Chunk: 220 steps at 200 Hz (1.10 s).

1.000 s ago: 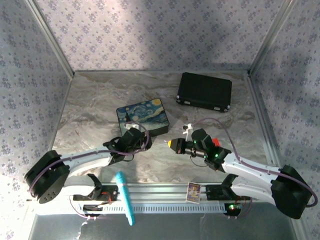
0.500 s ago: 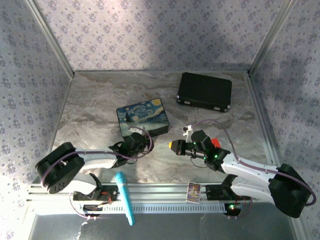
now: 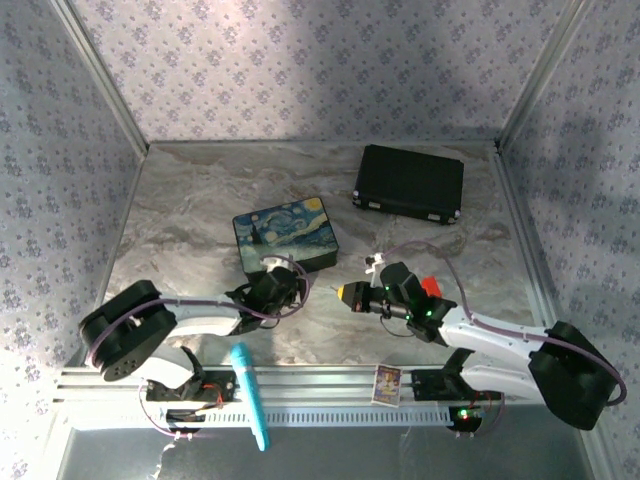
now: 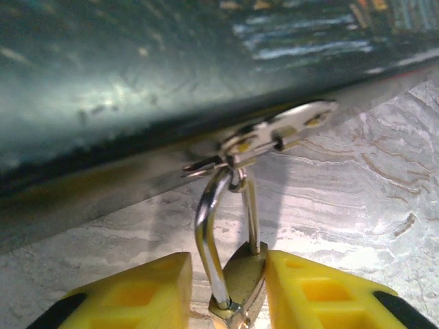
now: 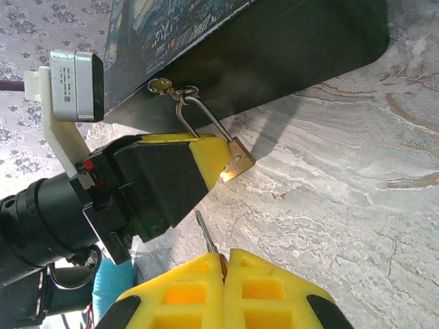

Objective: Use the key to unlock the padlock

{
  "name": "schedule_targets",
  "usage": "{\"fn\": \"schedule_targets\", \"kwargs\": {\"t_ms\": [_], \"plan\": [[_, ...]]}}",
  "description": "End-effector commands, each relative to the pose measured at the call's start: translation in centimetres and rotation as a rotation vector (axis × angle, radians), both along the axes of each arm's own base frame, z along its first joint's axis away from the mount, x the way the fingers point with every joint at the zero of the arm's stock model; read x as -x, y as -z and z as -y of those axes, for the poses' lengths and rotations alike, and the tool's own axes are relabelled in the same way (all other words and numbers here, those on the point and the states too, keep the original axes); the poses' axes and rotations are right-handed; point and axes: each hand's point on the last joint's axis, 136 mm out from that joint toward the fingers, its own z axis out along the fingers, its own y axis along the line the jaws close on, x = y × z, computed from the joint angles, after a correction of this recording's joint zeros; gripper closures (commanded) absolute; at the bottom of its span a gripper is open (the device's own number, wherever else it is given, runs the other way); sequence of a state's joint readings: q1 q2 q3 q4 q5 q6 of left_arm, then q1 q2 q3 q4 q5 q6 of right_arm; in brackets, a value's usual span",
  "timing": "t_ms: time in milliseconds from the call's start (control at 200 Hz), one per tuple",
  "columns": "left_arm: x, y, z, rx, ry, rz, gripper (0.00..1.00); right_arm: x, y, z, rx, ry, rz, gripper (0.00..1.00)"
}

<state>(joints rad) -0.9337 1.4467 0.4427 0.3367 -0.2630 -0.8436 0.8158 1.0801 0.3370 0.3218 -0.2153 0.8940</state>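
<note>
The brass padlock [image 4: 248, 275] hangs by its silvery shackle [image 4: 206, 226] from the hasp [image 4: 274, 133] on the painted box [image 3: 285, 235]. My left gripper [image 4: 230, 291] is part open around the padlock body; the right finger presses it and the left finger sits close to the shackle. In the right wrist view the padlock [image 5: 237, 163] pokes out from the left gripper's yellow finger [image 5: 209, 154]. My right gripper [image 5: 225, 264] is shut on the key [image 5: 205, 235], whose thin blade points toward the padlock, a short gap away. From above, the left gripper [image 3: 283, 287] and right gripper [image 3: 346, 292] face each other.
A black case [image 3: 410, 182] lies at the back right. A red block [image 3: 432, 285] sits beside the right arm. A teal pen [image 3: 250, 395] and a small card [image 3: 387, 382] rest on the near rail. Marbled tabletop lies between the grippers.
The left arm's elbow swung right and its gripper slid a little nearer, staying at the box's front edge. The right gripper barely shifted.
</note>
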Motion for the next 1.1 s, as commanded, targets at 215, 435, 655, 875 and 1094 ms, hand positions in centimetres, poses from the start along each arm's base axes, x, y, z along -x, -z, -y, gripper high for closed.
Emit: {"fn": "schedule_targets", "kwargs": {"t_ms": [215, 435, 655, 875, 1094], "plan": [[-0.3, 0.9, 0.4, -0.030, -0.035, -0.011, 0.68, -0.3, 0.5, 0.0, -0.002, 0.023, -0.003, 1.00], [-0.3, 0.2, 0.4, 0.005, -0.063, -0.022, 0.96, -0.4, 2.0, -0.4, -0.005, 0.029, -0.043, 1.00], [0.6, -1.1, -0.2, 0.143, -0.127, -0.060, 1.00, -0.7, 3.5, -1.9, -0.070, 0.005, -0.144, 1.00], [1.2, -1.2, -1.5, 0.206, -0.186, -0.111, 0.95, -1.5, 3.8, -4.3, -0.104, -0.030, -0.167, 1.00], [1.5, -0.9, -2.0, 0.407, -0.249, -0.196, 0.97, -1.3, 3.8, -7.3, -0.207, -0.093, -0.218, 1.00]]}}
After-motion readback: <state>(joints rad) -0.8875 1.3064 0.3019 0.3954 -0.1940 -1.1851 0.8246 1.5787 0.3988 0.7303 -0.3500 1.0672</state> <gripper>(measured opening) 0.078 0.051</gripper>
